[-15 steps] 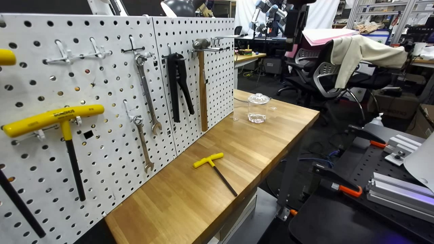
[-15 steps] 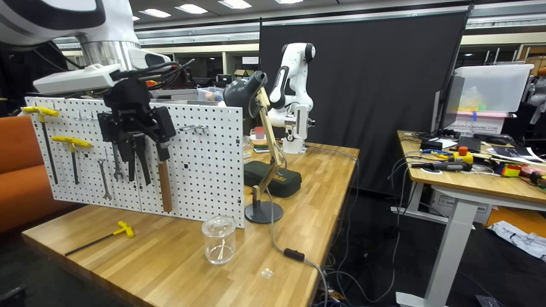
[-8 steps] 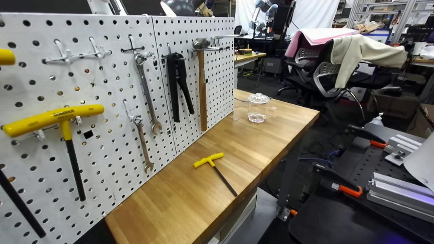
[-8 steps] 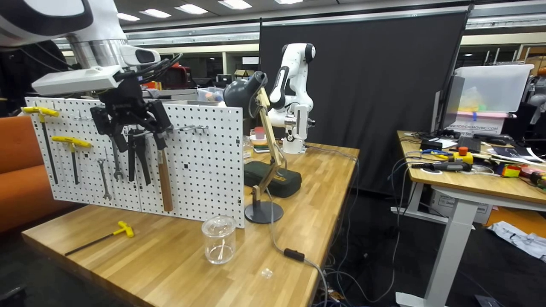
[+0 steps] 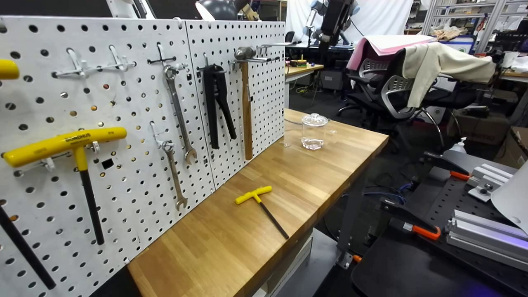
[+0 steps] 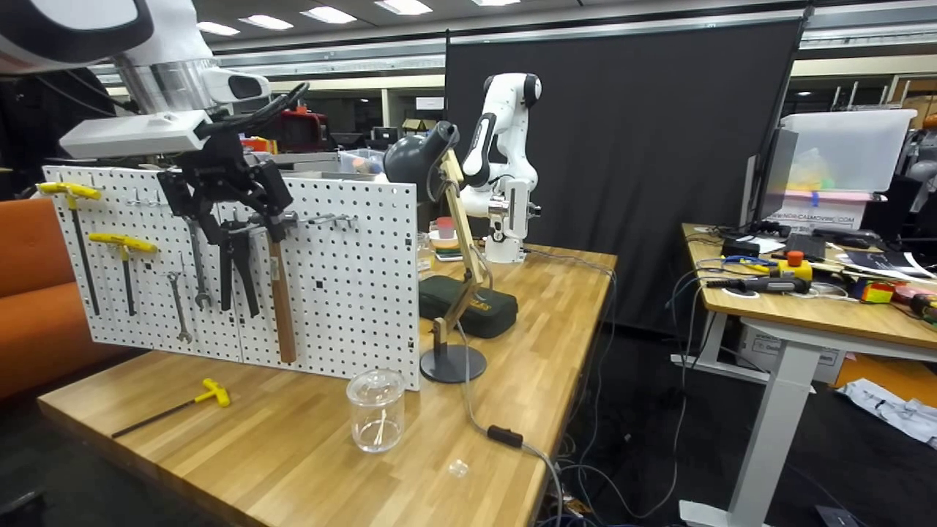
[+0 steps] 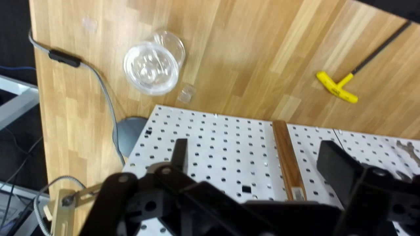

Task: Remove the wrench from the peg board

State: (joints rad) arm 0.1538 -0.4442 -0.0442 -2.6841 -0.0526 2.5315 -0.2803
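Two silver wrenches, a long one (image 5: 178, 109) and a shorter one (image 5: 174, 177), hang on the white peg board (image 5: 264, 123). Both also show in an exterior view, the long one (image 6: 199, 274) partly behind my gripper and the short one (image 6: 178, 307) left of it. In the wrist view a wrench end (image 7: 408, 150) shows at the right edge. My gripper (image 6: 245, 233) is open and empty, pointing down in front of the board's upper part. In the wrist view the hammer handle (image 7: 288, 157) appears between the spread fingers (image 7: 256, 154), apart from them.
A black two-handled tool (image 5: 214, 103) hangs between the long wrench and the hammer (image 5: 246, 111). A yellow T-handle key (image 5: 253, 196) and a lidded clear jar (image 5: 313, 134) are on the wooden table. Another T-handle key (image 5: 68, 142) hangs on the board. A desk lamp (image 6: 413, 157) stands behind.
My gripper has risen and shifted slightly left in an exterior view, uncovering more of the black tool and hammer. The fingers stay spread. The hung tools have not moved.
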